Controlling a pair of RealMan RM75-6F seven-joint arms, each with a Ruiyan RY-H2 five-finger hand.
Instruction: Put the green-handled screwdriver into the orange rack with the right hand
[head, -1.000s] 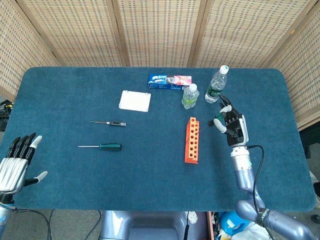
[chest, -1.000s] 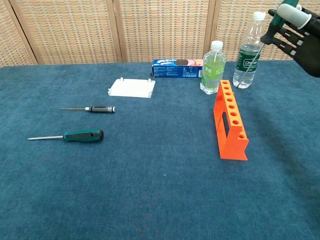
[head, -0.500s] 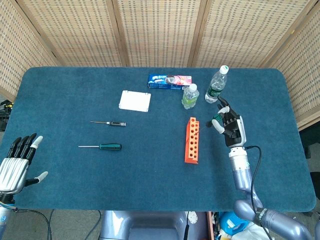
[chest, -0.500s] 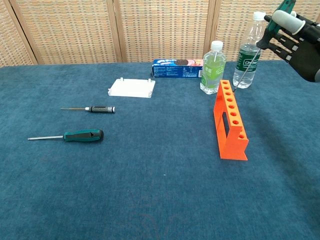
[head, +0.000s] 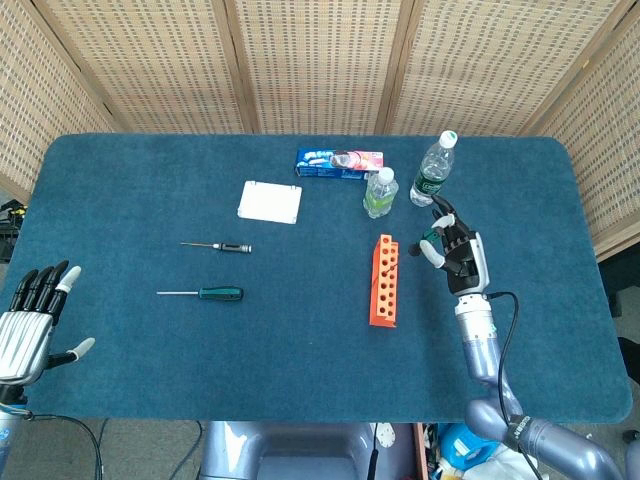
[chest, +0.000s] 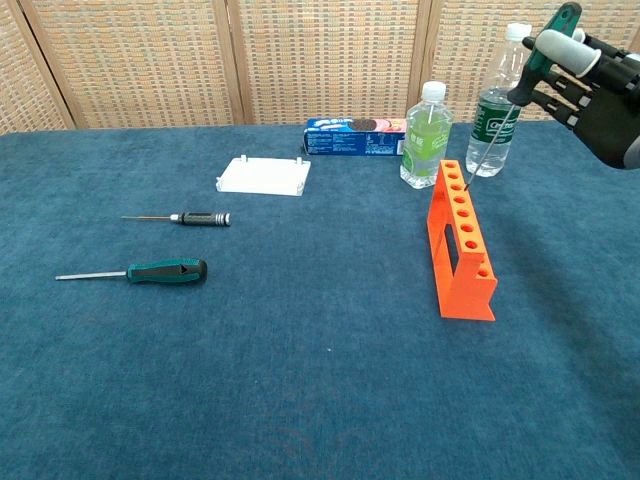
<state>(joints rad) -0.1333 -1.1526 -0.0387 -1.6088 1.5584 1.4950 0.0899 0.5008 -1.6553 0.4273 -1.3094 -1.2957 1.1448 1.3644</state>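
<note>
At the rack's far end: the right hand (chest: 590, 80) pinches a green-handled screwdriver (chest: 545, 50) near its handle, shaft slanting down.
Tip: just at the holes at the far end of the orange rack (chest: 460, 240); whether it has entered one I cannot tell.
Left hand (head: 30, 325): fingers spread, holding nothing, at the table (head: 300, 370) edge.
Done: pickup and carry, apparently.
Left: seat it, let go.
Elsewhere: a second green screwdriver (chest: 150, 271) lies flat, untouched.

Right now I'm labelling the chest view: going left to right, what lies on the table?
Green-handled screwdriver on the table → black-handled screwdriver → white box → blue packet → green bottle → orange rack → right hand.
</note>
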